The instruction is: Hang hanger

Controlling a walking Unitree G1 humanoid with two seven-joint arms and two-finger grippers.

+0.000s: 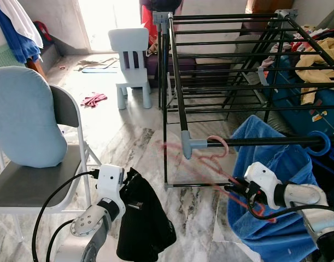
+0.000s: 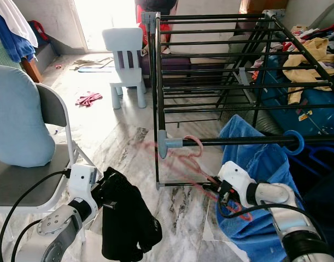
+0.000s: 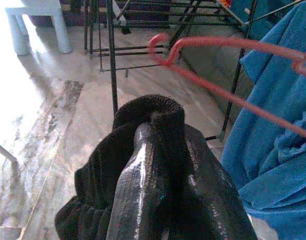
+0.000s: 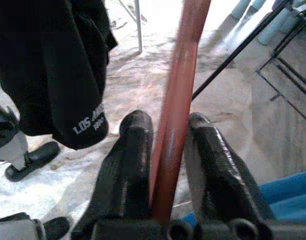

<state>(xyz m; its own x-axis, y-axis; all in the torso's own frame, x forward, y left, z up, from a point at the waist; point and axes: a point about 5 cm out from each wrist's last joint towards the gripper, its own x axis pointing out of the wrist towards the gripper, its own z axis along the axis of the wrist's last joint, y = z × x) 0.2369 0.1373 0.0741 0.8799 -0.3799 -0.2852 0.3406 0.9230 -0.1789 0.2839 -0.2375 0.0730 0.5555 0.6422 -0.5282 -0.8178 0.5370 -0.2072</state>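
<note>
Two tools are busy. The right tool pinches the pink hanger, whose hook is not yet over the drying rack's front bar near its left corner. It should keep hold and bring the hook over the bar. The left tool grips black clothes.

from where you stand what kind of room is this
Probably a lived-in room of a home used for drying laundry: a drying rack, a blue towel draped on it, clothes heaped at the right, and a child's chair.

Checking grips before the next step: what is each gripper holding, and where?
Right gripper clamps the red hanger on a side bar; left gripper holds the black garment by a bunched fold.
</note>
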